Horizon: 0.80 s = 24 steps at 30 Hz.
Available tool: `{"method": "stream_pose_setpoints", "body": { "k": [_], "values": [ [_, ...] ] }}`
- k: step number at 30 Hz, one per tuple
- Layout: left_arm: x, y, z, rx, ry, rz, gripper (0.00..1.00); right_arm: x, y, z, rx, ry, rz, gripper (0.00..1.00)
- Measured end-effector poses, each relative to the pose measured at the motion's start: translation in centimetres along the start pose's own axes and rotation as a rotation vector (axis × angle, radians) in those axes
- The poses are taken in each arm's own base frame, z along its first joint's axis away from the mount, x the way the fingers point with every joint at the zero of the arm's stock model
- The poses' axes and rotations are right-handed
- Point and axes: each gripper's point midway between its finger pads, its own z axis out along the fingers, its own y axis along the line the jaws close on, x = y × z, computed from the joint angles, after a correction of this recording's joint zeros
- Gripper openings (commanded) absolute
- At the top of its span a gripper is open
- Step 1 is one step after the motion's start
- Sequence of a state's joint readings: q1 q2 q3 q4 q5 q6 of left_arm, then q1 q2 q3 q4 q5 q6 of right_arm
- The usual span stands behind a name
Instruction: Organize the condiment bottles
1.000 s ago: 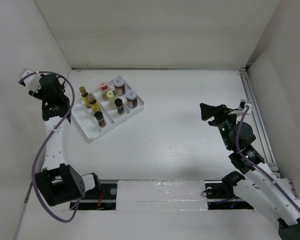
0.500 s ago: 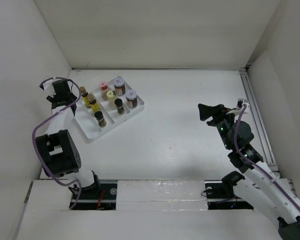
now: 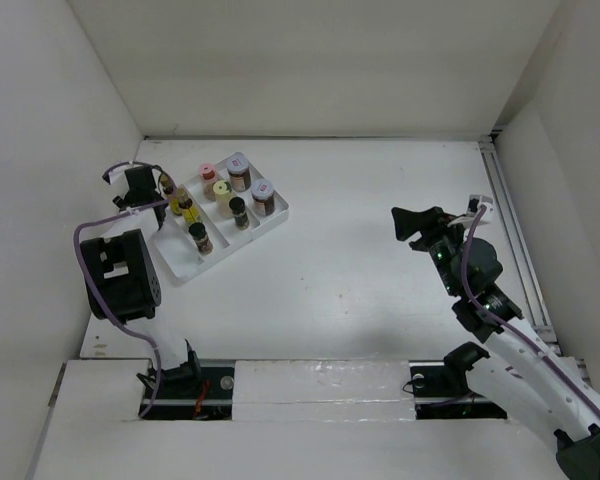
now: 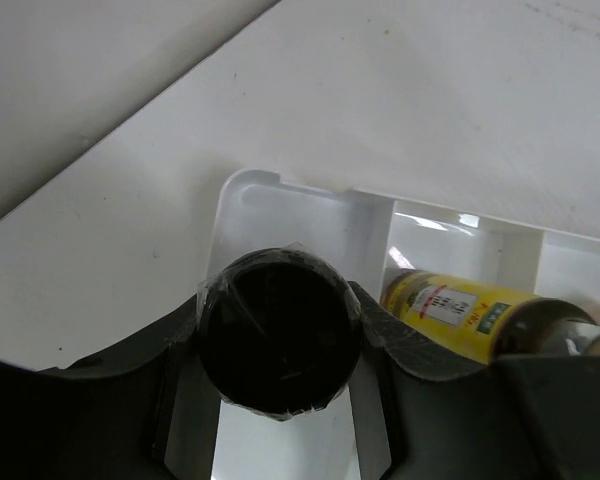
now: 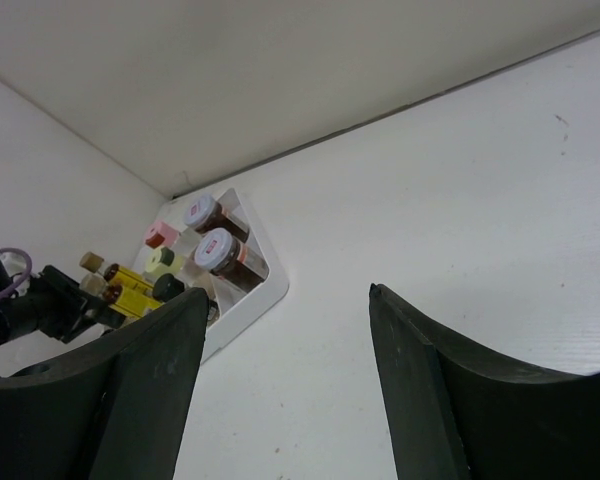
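L end effector [image 4: 278,345]: jaws clamped on a dark-capped bottle [image 4: 278,320], seen top-on. Cap is wrapped in clear film, and the body and label are hidden under it. Bottle is over the far-left corner compartment of the white tray [image 4: 248,196]; standing or lifted, can't tell. Just beside it is a yellow-labelled bottle [image 4: 450,310] w/ red + green print, too small to read. R end effector [image 5: 287,292]: jaws apart, above bare desk [image 3: 360,250], well apart from the tray. Other condiment bottles [image 3: 221,190] stand in tray compartments, incl. silver-lid jars [image 5: 212,250] w/ lid markings too blurred to read.
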<state>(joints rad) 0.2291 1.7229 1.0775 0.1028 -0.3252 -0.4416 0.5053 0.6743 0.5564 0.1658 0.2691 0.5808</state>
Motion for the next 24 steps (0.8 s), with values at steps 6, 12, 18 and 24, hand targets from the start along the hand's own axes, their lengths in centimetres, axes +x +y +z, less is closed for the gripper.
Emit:
{"method": "stream_pose_setpoints", "body": {
  "k": [6,12,18,24],
  "values": [
    [0.8,0.6,0.9,-0.036,0.013,0.015,0.45,-0.1,0.1,0.0,-0.002,-0.003,0.001,0.71],
    [1.3,0.7,1.7,-0.053,0.023,0.021,0.58,-0.1,0.1,0.0,-0.003,-0.006,0.002,0.71],
    [1.3,0.9,1.7,-0.066,0.024,0.011,0.72,-0.1,0.1,0.1,-0.003,-0.005,0.001,0.71],
    [-1.3,0.4,-0.9,-0.038,-0.011,-0.017,1.00,0.0,0.1,0.2,-0.002,-0.003,0.001,0.71]
  ]
}}
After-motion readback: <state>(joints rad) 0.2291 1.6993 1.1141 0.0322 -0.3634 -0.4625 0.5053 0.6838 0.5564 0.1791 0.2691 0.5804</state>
